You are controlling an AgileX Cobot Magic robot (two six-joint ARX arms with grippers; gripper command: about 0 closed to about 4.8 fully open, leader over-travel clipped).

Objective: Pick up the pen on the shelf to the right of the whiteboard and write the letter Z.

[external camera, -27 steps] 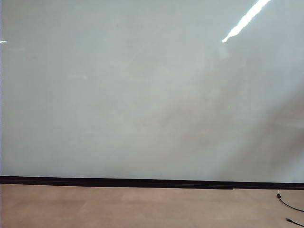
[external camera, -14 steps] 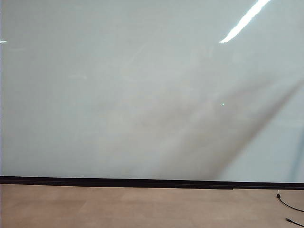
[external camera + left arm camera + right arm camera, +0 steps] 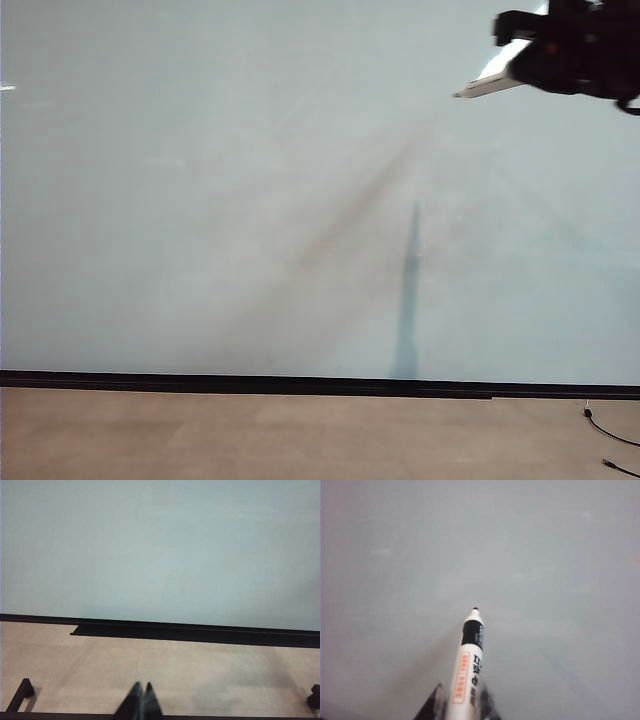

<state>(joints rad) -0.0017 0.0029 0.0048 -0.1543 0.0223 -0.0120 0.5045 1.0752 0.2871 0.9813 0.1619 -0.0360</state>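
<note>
At the exterior view's upper right, the right gripper (image 3: 528, 62) clamps the slim white pen (image 3: 490, 84), tip aimed leftward at the glossy pale whiteboard (image 3: 200, 200); the left gripper (image 3: 140, 700) hangs closed, empty.

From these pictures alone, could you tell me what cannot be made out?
- Exterior view: the right end effector is blurred and cut by the frame edge; its grip on the pen is unclear.
- Right wrist view: whether the pen tip touches the whiteboard.
- Left wrist view: left end effector, only tips show.
</note>
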